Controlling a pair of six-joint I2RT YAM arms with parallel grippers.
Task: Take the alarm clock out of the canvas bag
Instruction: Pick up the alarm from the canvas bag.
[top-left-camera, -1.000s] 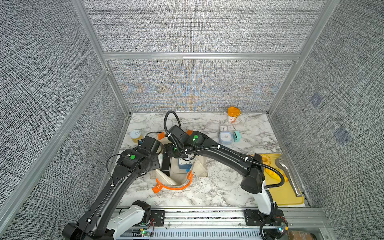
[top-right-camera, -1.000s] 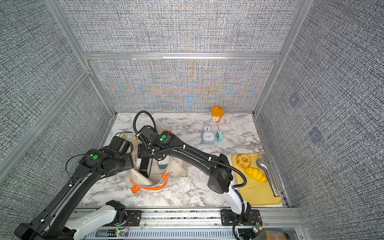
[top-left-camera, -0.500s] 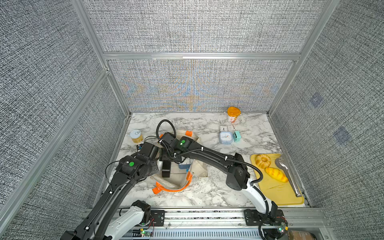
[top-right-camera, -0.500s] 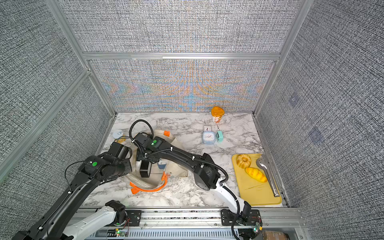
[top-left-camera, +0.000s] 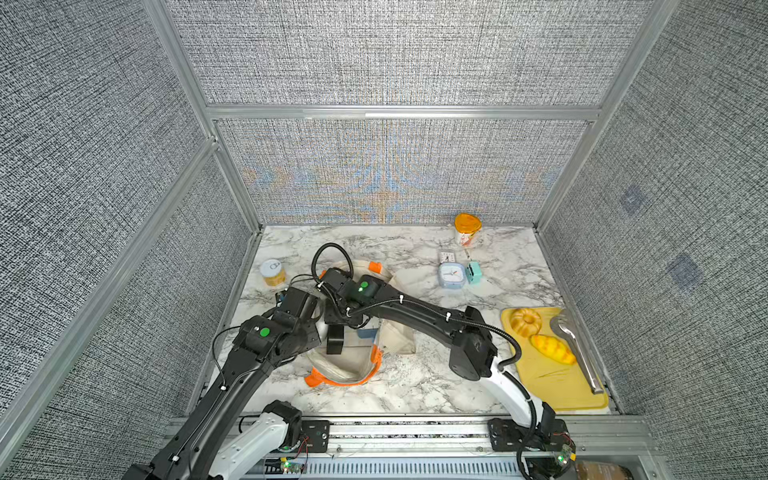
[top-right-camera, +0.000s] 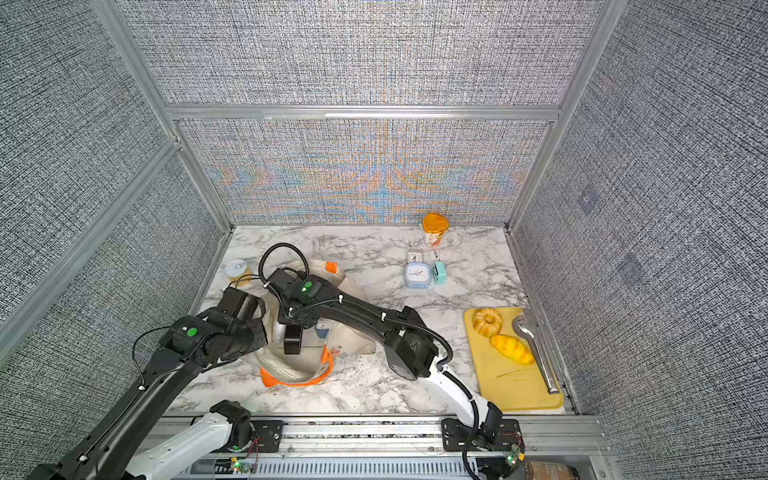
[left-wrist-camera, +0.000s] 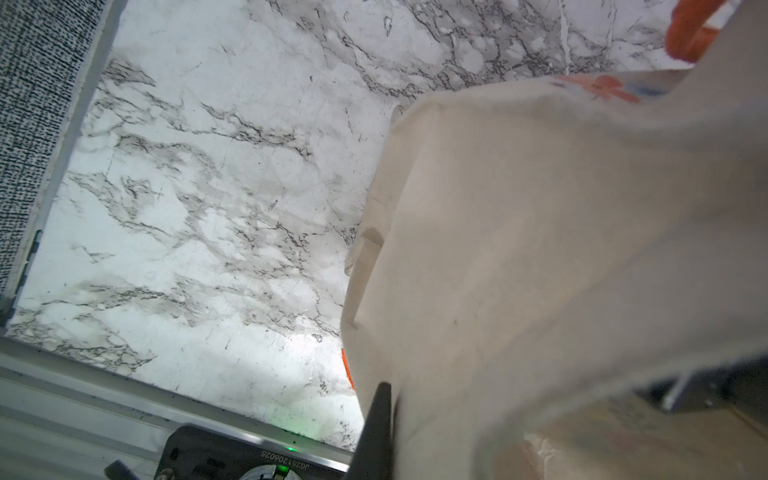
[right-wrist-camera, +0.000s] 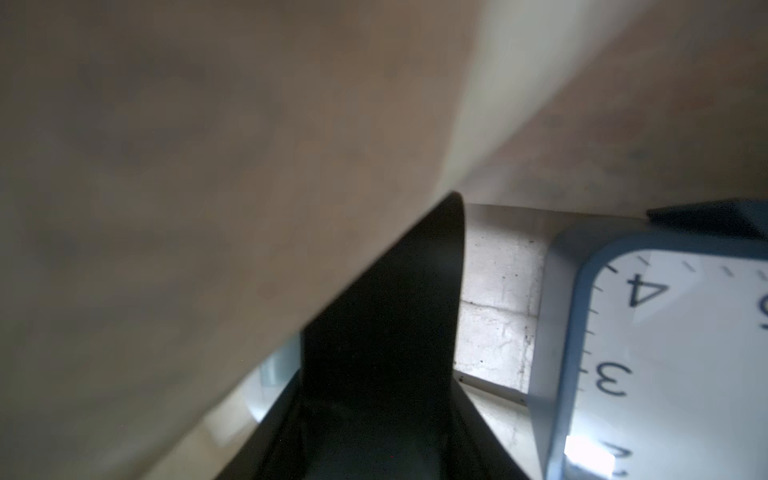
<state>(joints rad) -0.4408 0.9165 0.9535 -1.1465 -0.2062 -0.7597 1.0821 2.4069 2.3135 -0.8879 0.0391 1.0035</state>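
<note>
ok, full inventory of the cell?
canvas bag: 1, cream, orange handles, table centre-left
alarm clock: 1, blue, white face, inside the bag
square clock: 1, pale blue, far side
small clock: 1, white, behind square clock
teal item: 1, teal, right of square clock
cup: 1, orange lid, far edge
jar: 1, yellow, white lid, far left
cutting board: 1, yellow, right edge
ring bun: 1, golden, on board
long bun: 1, yellow, on board
metal utensil: 1, silver, board's right side
left pincer: 1, black, shut on bag rim
right pincer: 1, black, open, inside bag beside alarm clock
</note>
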